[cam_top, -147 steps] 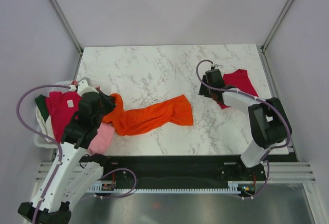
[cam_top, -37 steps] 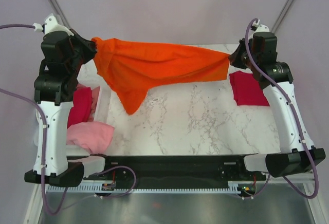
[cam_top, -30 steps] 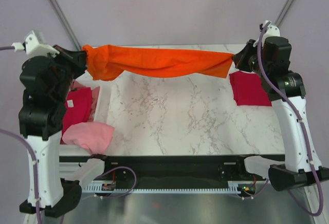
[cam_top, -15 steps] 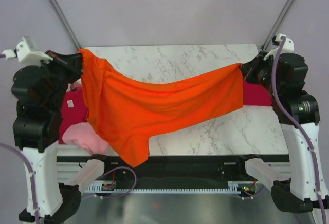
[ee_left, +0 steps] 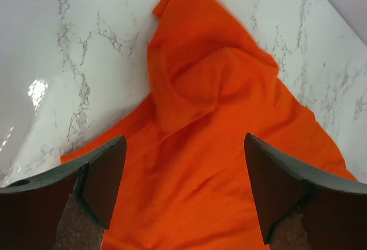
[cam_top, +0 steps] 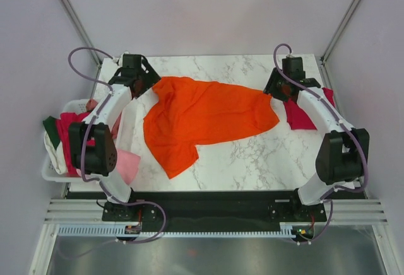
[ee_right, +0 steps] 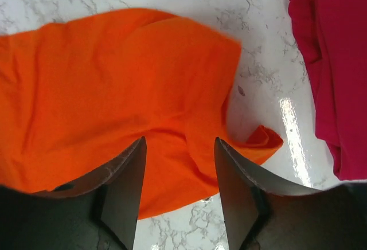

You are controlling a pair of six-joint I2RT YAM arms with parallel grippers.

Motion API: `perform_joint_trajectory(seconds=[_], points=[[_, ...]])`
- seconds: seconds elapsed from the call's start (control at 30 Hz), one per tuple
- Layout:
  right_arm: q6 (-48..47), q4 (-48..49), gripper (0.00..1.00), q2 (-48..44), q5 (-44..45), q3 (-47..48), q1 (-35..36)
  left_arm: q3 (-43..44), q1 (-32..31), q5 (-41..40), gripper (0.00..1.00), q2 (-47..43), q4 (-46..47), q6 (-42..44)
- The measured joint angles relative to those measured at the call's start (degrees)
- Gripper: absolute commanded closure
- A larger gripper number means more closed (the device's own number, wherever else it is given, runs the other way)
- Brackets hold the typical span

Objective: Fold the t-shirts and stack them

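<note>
The bright orange t-shirt [cam_top: 205,118] lies spread on the marble table, rumpled, with a sleeve pointing toward the near edge. My left gripper [cam_top: 146,86] hangs over its far left corner, and in the left wrist view it [ee_left: 183,172] is open wide above the orange cloth [ee_left: 218,106], holding nothing. My right gripper [cam_top: 275,92] is over the shirt's far right corner, also open [ee_right: 180,167] above the orange fabric [ee_right: 103,89]. A folded crimson t-shirt [cam_top: 302,115] [ee_right: 338,61] lies just right of it.
A white basket [cam_top: 48,173] stands at the left edge holding a crimson shirt [cam_top: 68,137] and a dark green shirt [cam_top: 50,125]. A light pink shirt [cam_top: 129,163] droops over its near right side. Frame posts rise at the table's back corners.
The orange shirt was stretched in the air between both shut grippers. Both arms have lowered to the far side of the table, the grippers have opened and the shirt now lies on the table.
</note>
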Motion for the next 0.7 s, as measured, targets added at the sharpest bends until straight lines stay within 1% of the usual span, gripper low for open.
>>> perform_joint_trajectory(seconds=[0.03, 0.1, 0.13, 0.17, 0.3, 0.33, 0.43, 0.53, 0.6, 0.67, 0.7], points=[[0.3, 0.8, 0.34, 1.9, -0.2, 0.1, -0.1, 1.2, 0.3, 1.0, 0.04, 3.2, 0.0, -0.1], [0.7, 2.0, 0.29, 4.2, -0.5, 0.2, -0.3, 3.1, 0.6, 1.9, 0.0, 6.5, 0.2, -0.2], [0.8, 2.5, 0.21, 4.7, -0.6, 0.2, -0.3, 3.8, 0.7, 2.6, 0.0, 7.1, 0.2, -0.2], [1.1, 2.9, 0.17, 4.9, -0.7, 0.1, -0.3, 4.3, 0.9, 2.8, 0.0, 7.0, 0.1, -0.2], [0.8, 6.3, 0.09, 2.9, -0.4, -2.2, -0.3, 6.0, 0.9, 2.5, 0.0, 2.9, -0.6, -0.2], [0.8, 6.8, 0.02, 1.9, -0.2, -3.4, -0.3, 5.9, 0.9, 2.2, 0.0, 1.3, -1.2, -0.2], [0.9, 8.4, 0.02, -2.5, 1.1, -8.6, -0.3, 3.1, 0.9, 1.4, 0.0, -6.4, -1.7, -0.3], [1.4, 9.3, 0.02, -8.1, 2.9, -14.6, -0.3, -4.1, 2.1, 1.9, 0.0, -16.4, -1.7, -2.2], [1.9, 9.5, 0.04, -11.4, 3.5, -17.4, -0.3, -9.8, 4.5, 4.7, 0.0, -21.9, -1.2, -3.3], [2.2, 9.8, 0.07, -14.1, 4.3, -19.6, -0.3, -17.4, 8.4, 8.5, 0.0, -27.3, 0.4, -4.0], [2.4, 9.9, 0.11, -15.0, 4.7, -20.4, -0.4, -19.9, 9.6, 9.5, 0.0, -28.8, 0.5, -4.1]])
